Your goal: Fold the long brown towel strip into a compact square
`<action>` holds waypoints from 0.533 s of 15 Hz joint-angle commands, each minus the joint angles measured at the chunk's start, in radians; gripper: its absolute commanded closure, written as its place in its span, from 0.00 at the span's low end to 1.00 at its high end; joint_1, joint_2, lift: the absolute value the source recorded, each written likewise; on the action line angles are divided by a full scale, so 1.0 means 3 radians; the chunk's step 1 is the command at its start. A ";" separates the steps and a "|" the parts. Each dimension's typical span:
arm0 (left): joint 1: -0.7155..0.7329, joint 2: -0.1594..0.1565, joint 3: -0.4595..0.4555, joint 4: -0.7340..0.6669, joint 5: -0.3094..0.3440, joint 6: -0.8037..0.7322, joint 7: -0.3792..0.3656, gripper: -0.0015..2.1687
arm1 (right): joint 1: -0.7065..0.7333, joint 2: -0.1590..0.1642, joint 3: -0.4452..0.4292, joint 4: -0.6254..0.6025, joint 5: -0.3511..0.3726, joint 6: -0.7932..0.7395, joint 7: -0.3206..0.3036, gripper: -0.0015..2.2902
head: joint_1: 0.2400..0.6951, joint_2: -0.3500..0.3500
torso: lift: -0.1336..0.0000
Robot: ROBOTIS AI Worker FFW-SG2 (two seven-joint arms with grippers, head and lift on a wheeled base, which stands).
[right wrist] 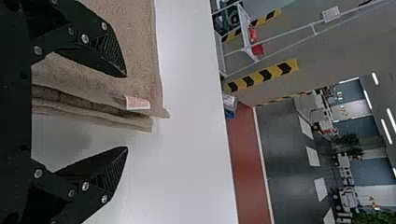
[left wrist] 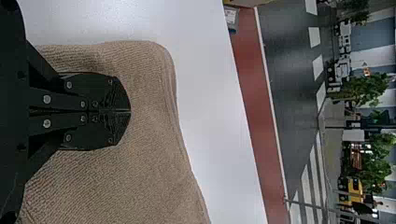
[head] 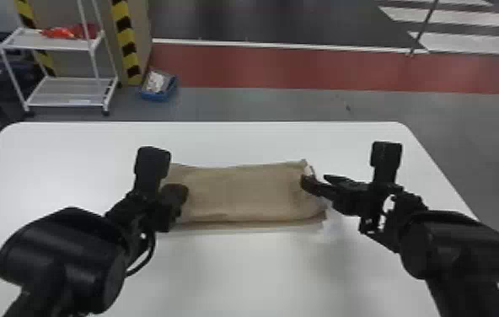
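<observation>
Left gripper (head: 180, 193), brown towel (head: 246, 194) beneath

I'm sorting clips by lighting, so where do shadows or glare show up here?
Head view: a pale sheen on the left of the table, a soft grey shadow on it nearer the camera than the right hand, the towel matte; left wrist view: a bright patch on the table; right wrist view: a faint shadow beside the towel, strip lights glowing in the background.

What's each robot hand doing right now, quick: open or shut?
Left gripper: closed, over the brown towel, no cloth visible between its fingers.
Right gripper: open, fingers wide apart by the towel's end, gripping nothing.
</observation>
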 commanded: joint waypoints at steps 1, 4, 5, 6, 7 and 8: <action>0.0001 0.0002 0.0005 0.0003 0.0005 0.0010 0.0000 0.87 | -0.0042 0.0001 0.0048 0.0065 0.0000 0.0093 0.0000 0.18 | 1.00 0.37 | 0.04; -0.0004 0.0002 0.0041 0.0013 0.0036 0.0021 -0.0005 0.87 | -0.0067 0.0006 0.0069 0.0081 0.0000 0.0236 0.0061 0.18 | 1.00 0.38 | 0.04; -0.0015 0.0002 0.0036 0.0018 0.0031 0.0031 -0.0005 0.87 | -0.0067 0.0006 0.0069 0.0081 0.0000 0.0277 0.0087 0.18 | 1.00 0.39 | 0.04; -0.0025 0.0002 0.0031 0.0018 0.0021 0.0031 -0.0005 0.87 | -0.0067 0.0006 0.0074 0.0081 -0.0005 0.0307 0.0092 0.21 | 1.00 0.40 | 0.04; -0.0040 0.0002 0.0026 0.0049 0.0021 0.0031 -0.0005 0.87 | -0.0067 0.0011 0.0074 0.0081 -0.0005 0.0318 0.0112 0.21 | 1.00 0.40 | 0.04; -0.0045 -0.0003 0.0015 0.0064 0.0021 0.0031 -0.0005 0.87 | -0.0067 0.0011 0.0069 0.0081 -0.0015 0.0359 0.0123 0.21 | 1.00 0.40 | 0.04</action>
